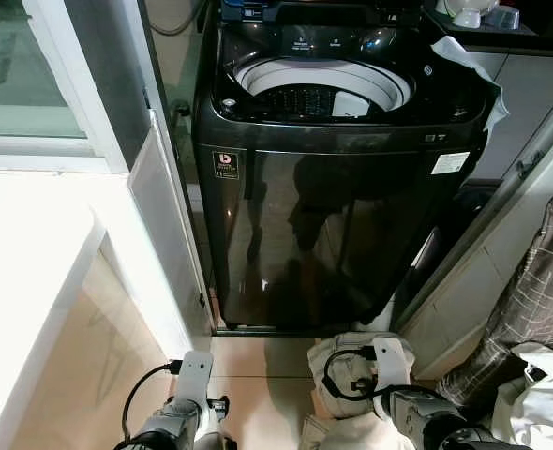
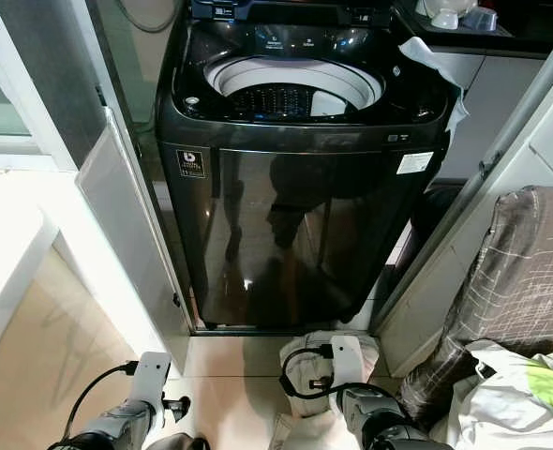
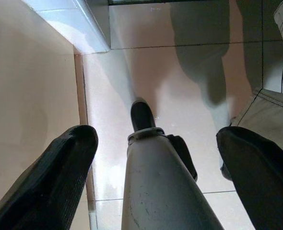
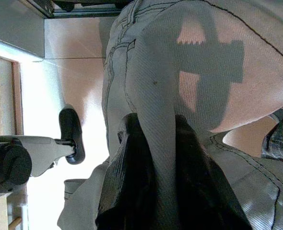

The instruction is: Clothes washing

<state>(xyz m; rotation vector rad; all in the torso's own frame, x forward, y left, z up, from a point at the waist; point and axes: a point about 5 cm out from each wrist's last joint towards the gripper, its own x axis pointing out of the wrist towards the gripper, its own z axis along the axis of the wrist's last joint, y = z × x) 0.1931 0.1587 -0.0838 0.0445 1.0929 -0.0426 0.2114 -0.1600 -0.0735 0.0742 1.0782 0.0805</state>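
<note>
The washer (image 1: 337, 169) bears a small square badge (image 1: 224, 161) at the upper left of its dark front, showing a white emblem shaped like a "b"; the tiny print under it cannot be read. A white sticker (image 1: 450, 162) sits at the front's upper right, its text too small to read. The lit control panel (image 1: 328, 41) markings are also illegible.
</note>
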